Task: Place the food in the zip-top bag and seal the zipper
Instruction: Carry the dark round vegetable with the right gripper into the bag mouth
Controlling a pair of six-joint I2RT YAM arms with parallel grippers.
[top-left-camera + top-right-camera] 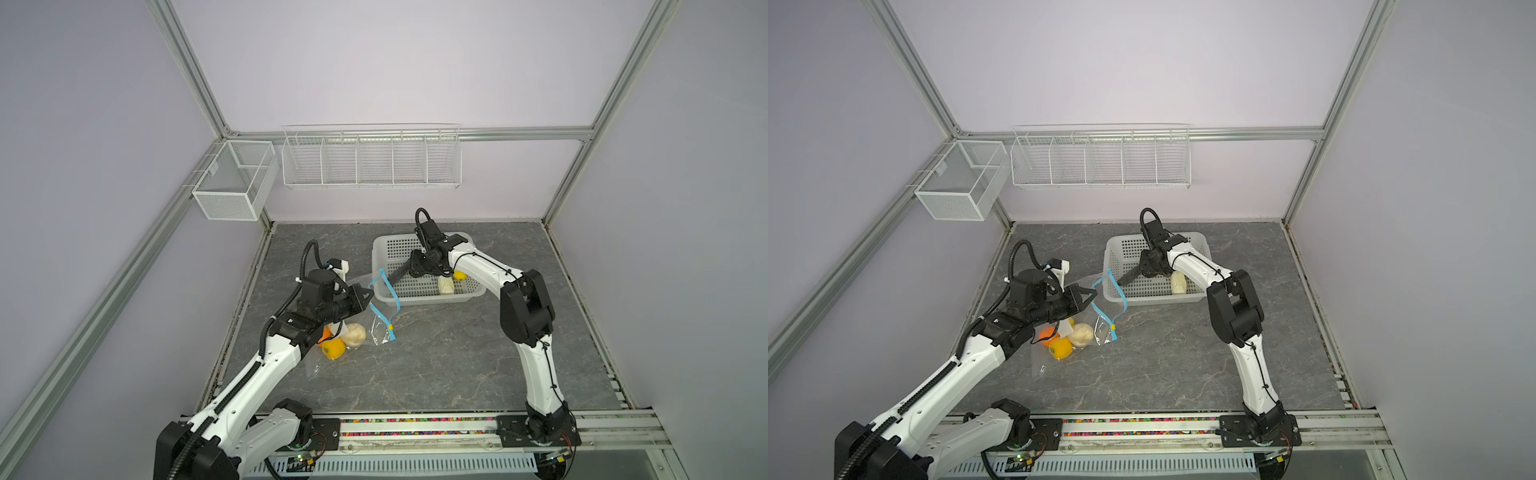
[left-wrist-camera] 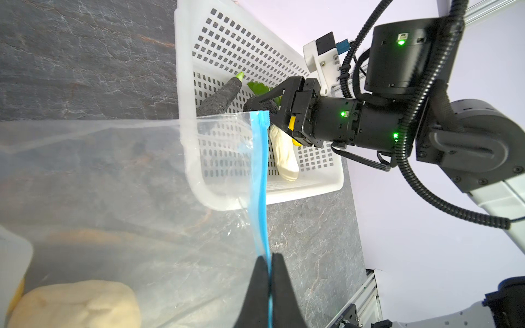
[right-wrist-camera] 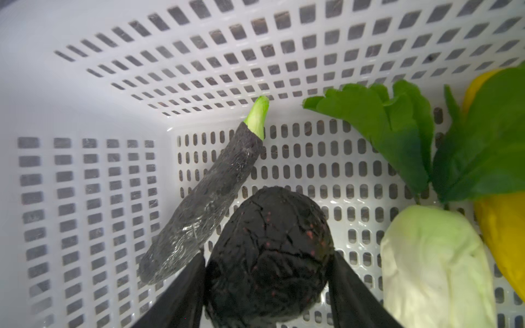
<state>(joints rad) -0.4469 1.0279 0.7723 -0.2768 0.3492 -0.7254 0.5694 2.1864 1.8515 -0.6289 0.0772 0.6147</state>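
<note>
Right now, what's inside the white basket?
A long dark piece, a round dark piece in the right gripper, a white leafy vegetable, a yellow piece. Anything beneath is hidden.

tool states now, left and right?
Left tool: closed on the zipper.
Right tool: closed on the dark round food piece in the basket.

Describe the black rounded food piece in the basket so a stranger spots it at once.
Find the white perforated plastic basket at the back. Inside, the right gripper grips a black egg-shaped piece with cracked skin and red specks. Its dark neighbour is long, slim and green-stemmed.
</note>
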